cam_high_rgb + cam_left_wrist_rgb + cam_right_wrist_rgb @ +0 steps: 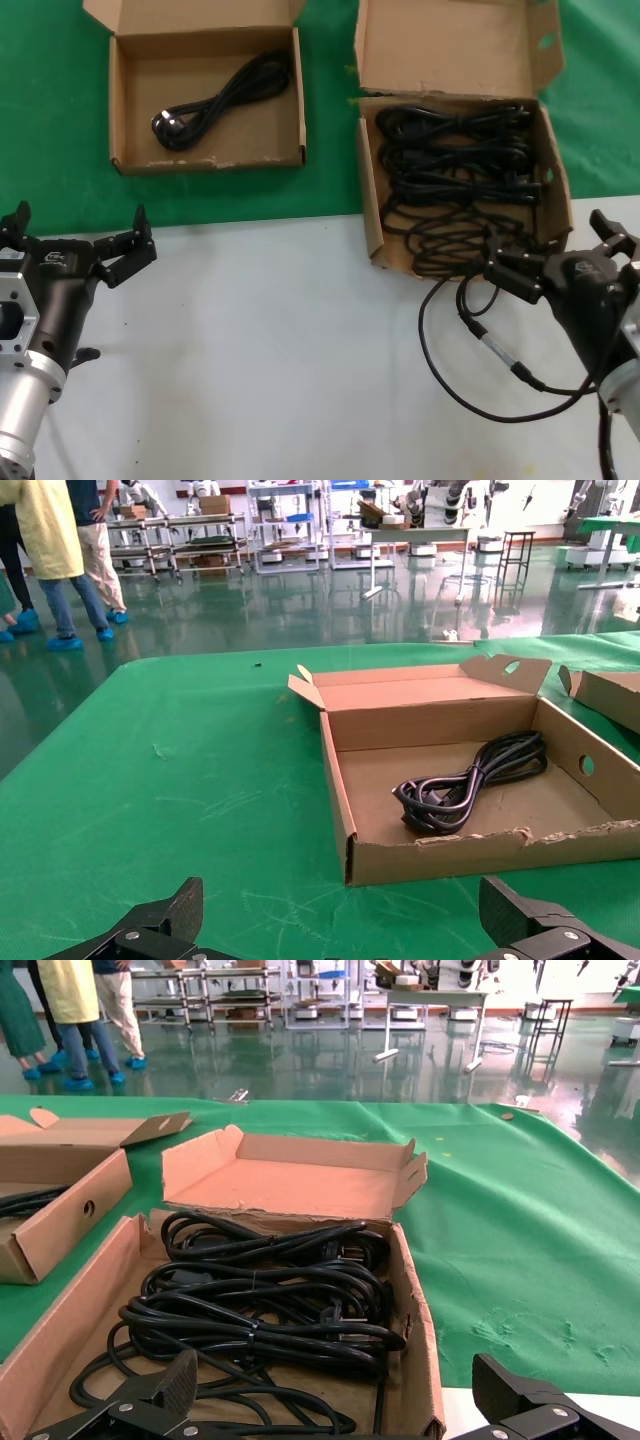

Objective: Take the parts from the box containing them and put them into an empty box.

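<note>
Nearest the body, both arms are seen low over the white tabletop (270,340). The left gripper (75,245) is held at the left, fingers spread wide and empty, short of the green cloth (330,130); it appears to be waiting. The right gripper (560,262) is poised at the near end of the full box (372,215), jaws parted wide with nothing between them, probably lined up for a reach into the cords. A thin black cable (480,345) is trailed loosely across the tabletop beside that arm; it belongs to the rig, not the load. Within the full box the power cords (460,165) are stacked as several long bundles, with the big rear flap (450,45) folded back so access is open from above. Farther left, well apart, the shallow box (120,110) is set on the cloth, and one cord bundle (215,105) is already lain diagonally inside it. Most of the transfer is judged still undone.
</note>
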### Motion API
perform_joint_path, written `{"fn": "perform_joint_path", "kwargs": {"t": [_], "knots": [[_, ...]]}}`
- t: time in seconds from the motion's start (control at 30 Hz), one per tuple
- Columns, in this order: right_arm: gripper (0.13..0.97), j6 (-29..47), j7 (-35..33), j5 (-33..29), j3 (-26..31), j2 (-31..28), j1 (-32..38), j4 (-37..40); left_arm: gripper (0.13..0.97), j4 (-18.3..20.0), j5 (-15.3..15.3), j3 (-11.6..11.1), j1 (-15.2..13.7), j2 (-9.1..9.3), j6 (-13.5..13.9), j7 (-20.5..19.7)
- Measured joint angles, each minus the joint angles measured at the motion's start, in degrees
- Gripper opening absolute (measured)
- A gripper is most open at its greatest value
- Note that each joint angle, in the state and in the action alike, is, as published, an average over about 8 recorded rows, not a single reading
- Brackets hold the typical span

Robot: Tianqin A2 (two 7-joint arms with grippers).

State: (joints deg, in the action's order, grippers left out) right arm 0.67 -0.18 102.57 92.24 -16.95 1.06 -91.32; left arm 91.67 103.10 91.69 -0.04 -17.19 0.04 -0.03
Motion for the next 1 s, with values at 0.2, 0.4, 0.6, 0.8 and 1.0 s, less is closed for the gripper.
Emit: {"fn": "perform_joint_path", "kwargs": {"t": [0.2, 0.4, 0.6, 0.8, 1.0], "knots": [[0.966, 0.0, 0.0, 0.0, 0.0, 0.0, 0.0, 0.0, 0.966, 0.0, 0.0, 0.0, 0.0, 0.00, 0.0, 0.0], [0.966, 0.0, 0.0, 0.0, 0.0, 0.0, 0.0, 0.0, 0.966, 0.0, 0.0, 0.0, 0.0, 0.00, 0.0, 0.0], [0.966, 0.0, 0.0, 0.0, 0.0, 0.0, 0.0, 0.0, 0.966, 0.0, 0.0, 0.0, 0.0, 0.00, 0.0, 0.0], [0.966, 0.0, 0.0, 0.0, 0.0, 0.0, 0.0, 0.0, 0.966, 0.0, 0.0, 0.0, 0.0, 0.00, 0.0, 0.0], [0.966, 0.0, 0.0, 0.0, 0.0, 0.0, 0.0, 0.0, 0.966, 0.0, 0.0, 0.0, 0.0, 0.00, 0.0, 0.0]]}}
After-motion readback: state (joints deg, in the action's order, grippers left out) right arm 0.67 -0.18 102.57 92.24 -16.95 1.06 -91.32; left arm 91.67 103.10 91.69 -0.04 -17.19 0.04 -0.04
